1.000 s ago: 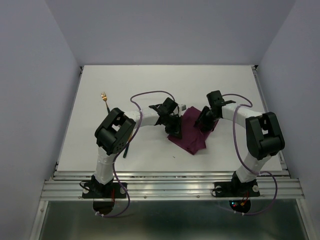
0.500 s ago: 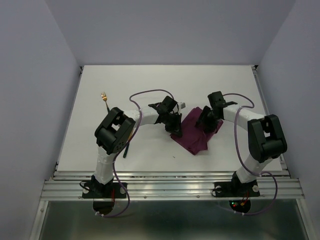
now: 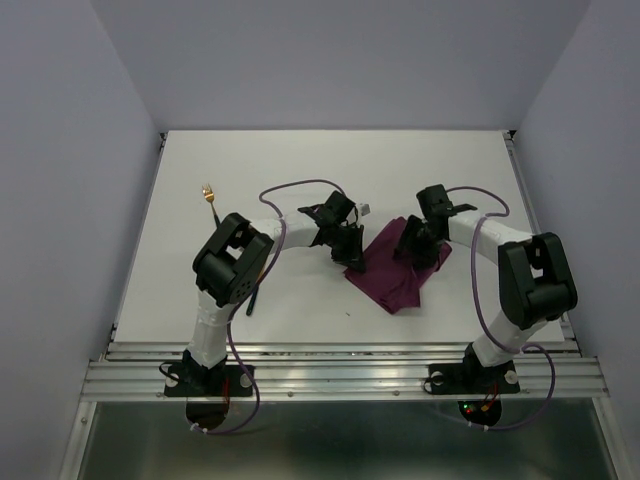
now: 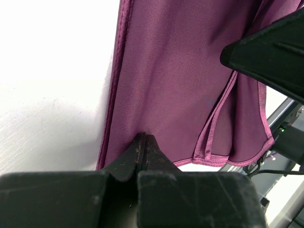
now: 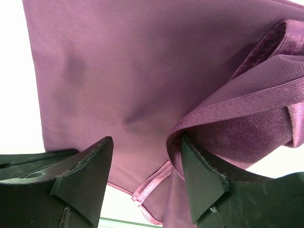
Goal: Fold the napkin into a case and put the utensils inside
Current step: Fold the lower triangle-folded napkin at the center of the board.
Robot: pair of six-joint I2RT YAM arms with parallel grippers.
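Note:
The plum-purple napkin (image 3: 392,280) lies part-folded on the white table (image 3: 300,165) between my two arms. My left gripper (image 3: 352,260) is shut, its tips (image 4: 142,137) resting on the napkin (image 4: 180,71) near its left edge; no cloth shows between them. My right gripper (image 3: 416,244) hangs open over the napkin's right side (image 5: 118,71). A raised fold (image 5: 237,104) leans against its right finger (image 5: 199,175), with nothing pinched. The gold fork head (image 3: 208,191) lies far left. A dark utensil handle (image 3: 251,300) pokes out beside the left arm; its end is hidden.
The left arm's elbow (image 3: 232,265) and purple cable (image 3: 300,187) hang over the table's left half. The right arm (image 3: 535,285) stands near the right edge. The small grey object (image 3: 368,210) just behind the napkin is part of my left gripper. Grey walls enclose the table.
My right gripper's jaws have widened and let go of the cloth fold, shifting slightly right. The napkin now spreads further to the right. The left gripper has stayed shut in place.

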